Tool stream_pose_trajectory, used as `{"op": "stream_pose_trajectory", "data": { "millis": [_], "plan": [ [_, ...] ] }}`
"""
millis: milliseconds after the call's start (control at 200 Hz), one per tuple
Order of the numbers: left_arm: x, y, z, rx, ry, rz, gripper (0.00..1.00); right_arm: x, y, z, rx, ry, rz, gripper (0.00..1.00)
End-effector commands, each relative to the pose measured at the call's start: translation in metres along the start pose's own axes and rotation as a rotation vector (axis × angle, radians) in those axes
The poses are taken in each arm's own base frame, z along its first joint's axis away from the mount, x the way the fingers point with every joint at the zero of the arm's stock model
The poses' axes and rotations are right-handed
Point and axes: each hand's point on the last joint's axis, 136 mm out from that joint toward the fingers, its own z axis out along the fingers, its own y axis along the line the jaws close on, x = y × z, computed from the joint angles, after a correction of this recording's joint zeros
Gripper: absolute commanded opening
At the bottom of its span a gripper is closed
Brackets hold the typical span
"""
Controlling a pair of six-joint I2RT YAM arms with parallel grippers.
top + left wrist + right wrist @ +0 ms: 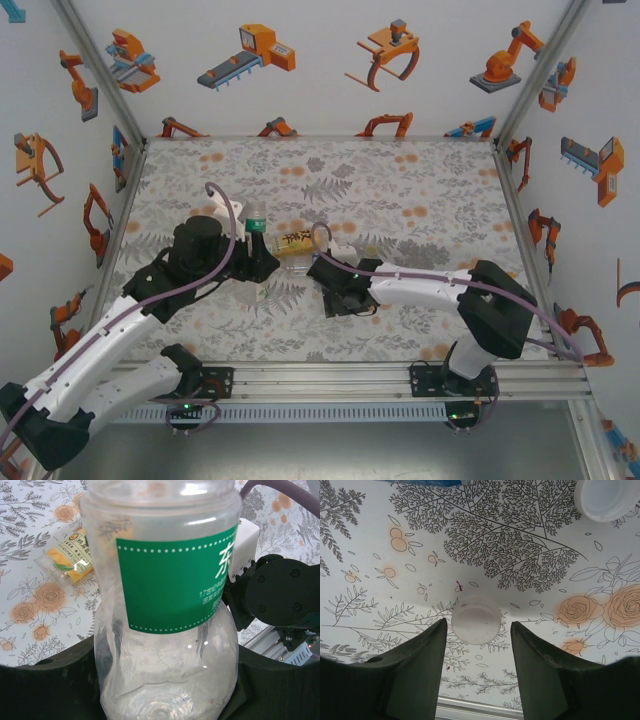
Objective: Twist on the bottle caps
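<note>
Top external: table covered by a grey floral mat (420,190) with orange blotches, boxed in by white walls (330,95) printed with orange robot drawings; aluminium rail (330,377) along the near edge. Left gripper (254,250) sits left of centre, pinching the green-label bottle (170,590), which stands upright; the left wrist view has the clear body wedged between both dark fingers (45,690). The yellow-label bottle (294,241) lies on its side on the mat just right of it. Right gripper (478,627) is low over the mat near centre, fingers spread, holding nothing. A white cap (476,620) lies flat on the mat between the fingertips, with a gap on each side. A second white cap (605,497) lies farther off on the mat, well apart from the fingers.
</note>
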Motion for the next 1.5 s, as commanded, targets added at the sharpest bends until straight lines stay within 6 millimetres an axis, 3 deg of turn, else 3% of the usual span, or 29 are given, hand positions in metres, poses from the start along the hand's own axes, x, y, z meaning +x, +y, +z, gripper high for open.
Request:
{"op": "stream_pose_trajectory", "data": {
  "millis": [0, 1227, 1497],
  "plan": [
    [-0.001, -0.003, 0.004, 0.02, -0.003, 0.0, 0.0, -0.004, 0.01, -0.001, -0.014, 0.005, 0.006, 0.51],
    [0.001, 0.0, 0.005, 0.01, -0.011, -0.005, 0.0, 0.004, 0.011, 0.01, 0.023, 0.064, -0.007, 0.45],
    [0.004, -0.002, 0.005, 0.027, 0.001, 0.015, 0.0, -0.001, 0.009, 0.003, 0.021, 0.04, -0.003, 0.36]
  ]
}}
